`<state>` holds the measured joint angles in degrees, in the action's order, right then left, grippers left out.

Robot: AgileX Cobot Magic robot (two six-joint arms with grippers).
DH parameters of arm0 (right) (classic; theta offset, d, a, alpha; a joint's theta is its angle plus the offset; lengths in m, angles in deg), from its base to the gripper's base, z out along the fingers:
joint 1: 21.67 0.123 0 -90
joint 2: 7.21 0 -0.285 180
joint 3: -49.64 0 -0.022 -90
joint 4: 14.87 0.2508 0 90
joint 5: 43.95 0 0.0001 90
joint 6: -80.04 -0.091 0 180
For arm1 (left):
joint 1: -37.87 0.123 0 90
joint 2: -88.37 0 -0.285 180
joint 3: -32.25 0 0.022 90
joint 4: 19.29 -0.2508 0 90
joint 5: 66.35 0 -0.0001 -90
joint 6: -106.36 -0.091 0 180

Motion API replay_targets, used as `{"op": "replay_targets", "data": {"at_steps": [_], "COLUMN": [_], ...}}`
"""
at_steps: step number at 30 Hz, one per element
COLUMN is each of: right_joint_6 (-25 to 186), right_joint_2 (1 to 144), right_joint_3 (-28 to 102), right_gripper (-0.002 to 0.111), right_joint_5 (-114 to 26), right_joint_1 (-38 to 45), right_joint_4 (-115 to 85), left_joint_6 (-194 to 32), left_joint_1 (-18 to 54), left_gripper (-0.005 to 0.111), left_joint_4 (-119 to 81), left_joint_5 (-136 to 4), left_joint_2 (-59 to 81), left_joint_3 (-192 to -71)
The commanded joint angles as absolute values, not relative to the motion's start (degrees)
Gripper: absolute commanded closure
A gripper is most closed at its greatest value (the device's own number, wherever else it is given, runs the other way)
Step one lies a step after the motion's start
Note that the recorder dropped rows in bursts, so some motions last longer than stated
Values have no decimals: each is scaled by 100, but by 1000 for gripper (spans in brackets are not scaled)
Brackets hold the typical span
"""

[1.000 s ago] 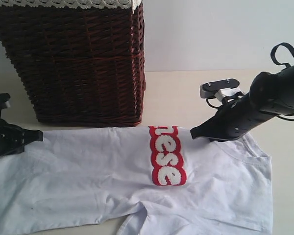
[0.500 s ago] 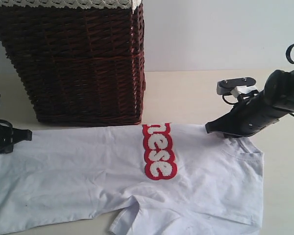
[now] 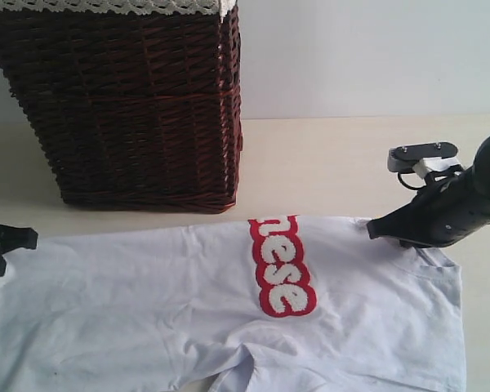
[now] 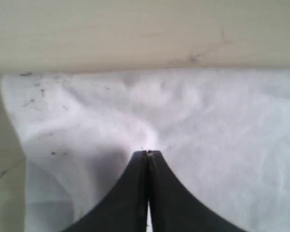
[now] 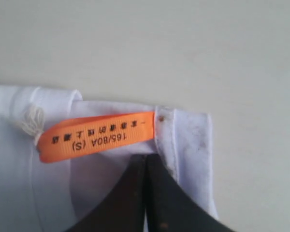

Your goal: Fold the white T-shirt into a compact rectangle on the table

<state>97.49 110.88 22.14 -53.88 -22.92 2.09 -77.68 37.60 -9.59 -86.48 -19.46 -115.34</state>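
Exterior view: shirt spread flat, both grippers closed at its far edge

Exterior view finding: the white T-shirt lies spread on the table. It fills the lower half of the frame from the left edge to the lower right corner. Its red-outlined lettering runs down the centre of the frame. A dark wicker basket stands at upper left, just behind the shirt's far edge.

Left gripper: at the left edge of the frame, tip at the shirt's far left corner. The left wrist view shows its jaws pressed fully together, with the cloth puckered into a ridge that runs up to the tips. It has hold of the shirt near a corner, with bare tabletop just beyond the hem.

Right gripper: at centre right, tip touching the shirt's far edge at the collar end. The right wrist view shows these jaws likewise closed tight, tips on the neckband just beside the orange tag, which lies flat on the white cloth. The band appears pinched between the tips.

Relative position: the two grippers are well apart, one at each end of the same far edge. The shirt stretches between them and extends toward the bottom of the frame.
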Motion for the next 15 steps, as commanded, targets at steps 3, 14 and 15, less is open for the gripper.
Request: {"op": "replay_targets", "data": {"at_steps": [3,14,15], "right_joint_6": [9580,9649,9649], "right_joint_2": [10658,9020,8854], "right_joint_3": [1815,1795,1795], "right_gripper": [108,108,108], "right_joint_5": [-5686,-6102,-6116], "right_joint_1": [-2380,-2365,-2365], "right_joint_4": [73,90,90], "left_joint_6": [-7799,-8728,-8728], "left_joint_1": [3776,2876,2800], "left_gripper": [107,107,107], "left_joint_4": [-942,-774,-755], "left_joint_5": [-8491,-8574,-8558], "left_joint_2": [-916,89,175], "left_joint_3": [-11300,-11300,-11300]}}
